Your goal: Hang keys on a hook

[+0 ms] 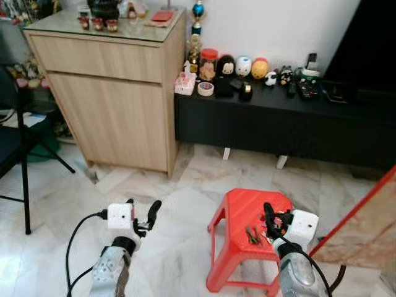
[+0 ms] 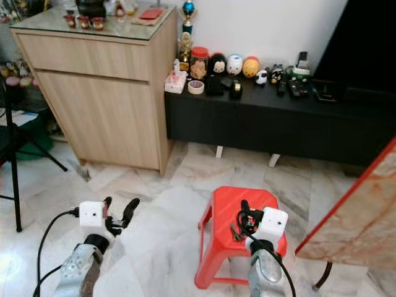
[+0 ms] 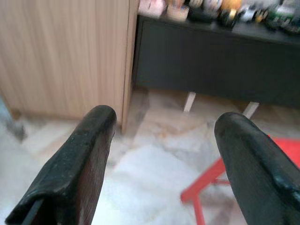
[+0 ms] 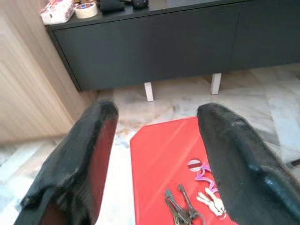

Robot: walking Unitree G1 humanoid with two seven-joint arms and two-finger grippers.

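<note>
A living room floor of pale veined marble tiles (image 1: 185, 204), glossy under the light, runs back to a white wall. Against it stand a light wood-grain cabinet (image 1: 111, 93) with a glass-covered top and, beside it, a long matte black console (image 1: 278, 124) on short white legs, its top crowded with rounded figurines, a roll of tape (image 1: 206, 88) and a red-lidded jar (image 1: 209, 63). A slab of reddish marbled stone (image 1: 371, 229) leans in at the robot's right, and black chair legs (image 1: 25, 167) stand at its left.

In the foreground sits a moulded red plastic stool (image 1: 244, 238) with a square seat and splayed legs. The keys (image 4: 180, 211), a small bunch of dull metal on a ring, lie flat on the seat, just beside a purple ribbon and white charm (image 4: 208, 194).

The right gripper (image 1: 272, 224) hovers over the stool's seat near the keys, its 2 black fingers (image 4: 234, 154) spread apart with nothing between them. The left gripper (image 1: 143, 218) hangs over bare floor, well apart from the stool, its 2 blunt rubbery fingers (image 3: 89, 154) likewise parted and empty. A black cable (image 1: 77, 238) loops from the left wrist's white camera box.
</note>
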